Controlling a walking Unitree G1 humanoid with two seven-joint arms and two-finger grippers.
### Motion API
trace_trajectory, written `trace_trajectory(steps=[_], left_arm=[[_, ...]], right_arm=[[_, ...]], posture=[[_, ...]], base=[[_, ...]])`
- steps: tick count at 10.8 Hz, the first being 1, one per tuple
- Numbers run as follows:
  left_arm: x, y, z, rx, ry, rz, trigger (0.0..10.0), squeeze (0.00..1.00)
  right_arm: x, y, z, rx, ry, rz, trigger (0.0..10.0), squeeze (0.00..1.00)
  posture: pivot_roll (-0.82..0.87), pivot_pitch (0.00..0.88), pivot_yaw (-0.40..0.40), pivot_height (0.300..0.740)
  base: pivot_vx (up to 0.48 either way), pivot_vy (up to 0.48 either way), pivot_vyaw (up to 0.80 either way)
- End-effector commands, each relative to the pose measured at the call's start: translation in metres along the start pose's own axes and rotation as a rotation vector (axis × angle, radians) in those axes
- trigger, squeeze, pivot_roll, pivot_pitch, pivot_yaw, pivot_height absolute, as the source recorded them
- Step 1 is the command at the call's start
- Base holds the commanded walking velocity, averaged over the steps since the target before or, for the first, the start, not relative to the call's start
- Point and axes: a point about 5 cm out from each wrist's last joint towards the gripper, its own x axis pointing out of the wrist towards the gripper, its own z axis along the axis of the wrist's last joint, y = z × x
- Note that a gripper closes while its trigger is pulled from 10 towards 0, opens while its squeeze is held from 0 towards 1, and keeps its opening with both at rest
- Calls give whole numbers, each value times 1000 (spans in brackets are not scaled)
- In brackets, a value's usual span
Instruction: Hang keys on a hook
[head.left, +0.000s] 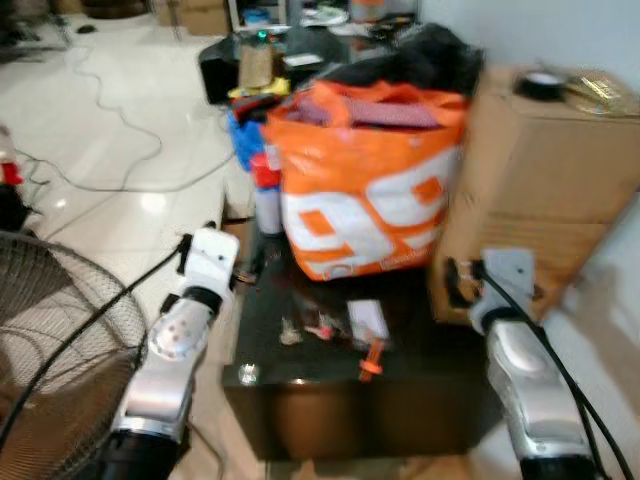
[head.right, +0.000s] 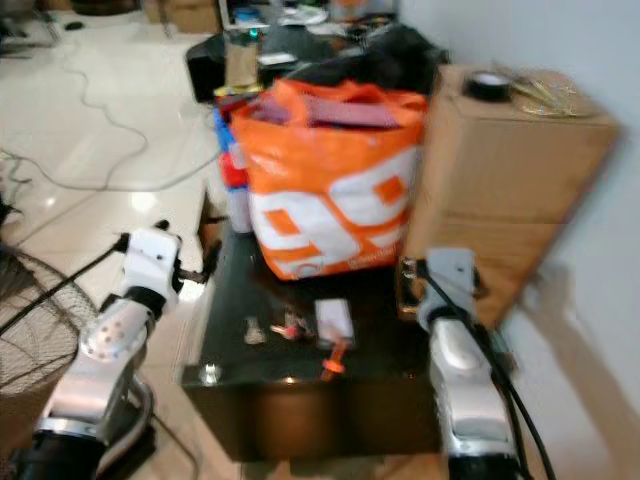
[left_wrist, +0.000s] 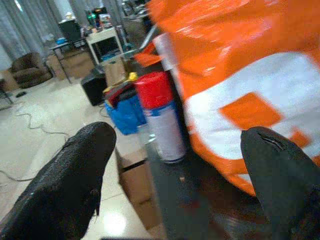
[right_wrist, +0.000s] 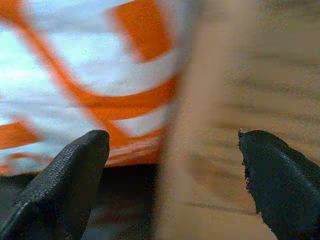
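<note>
Nothing done yet: keys (head.left: 322, 327) lie on the black table (head.left: 420, 370); my left pincer (left_wrist: 175, 165) and right pincer (right_wrist: 170, 175) gape empty.

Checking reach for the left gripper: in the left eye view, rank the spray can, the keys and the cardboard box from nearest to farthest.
From the left gripper, at the dark table's left edge:
1. Spray can, red cap, just ahead, left of the orange bag.
2. Keys, lying mid-table in front of the bag.
3. Cardboard box, far right, beyond the bag.
</note>
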Motion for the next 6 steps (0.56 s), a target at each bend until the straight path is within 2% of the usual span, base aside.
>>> trace_trajectory(steps=[1,2,4,5,6], left_arm=[[-1,1,-4,10,22,-10,10000,0],[-4,-1,-12,44,53,-72,10000,0],[-11,-2,-26,157,99,-237,10000,20],[-16,-4,-33,182,136,-351,10000,24],[-22,-9,-39,205,159,-486,10000,27]], right_arm=[[2,8,-1,5,19,86,10000,0],[3,14,-6,5,41,161,10000,0],[9,18,-20,-2,127,184,10000,0],[10,21,-28,-8,169,212,10000,616],[10,26,-37,23,221,272,10000,1000]], posture=[[-52,0,3,740],[-52,0,0,740],[-50,0,-10,740],[-55,0,-20,740],[-59,0,-20,740]], base=[[0,0,0],[0,0,0],[0,0,0],[0,0,0],[0,0,0]])
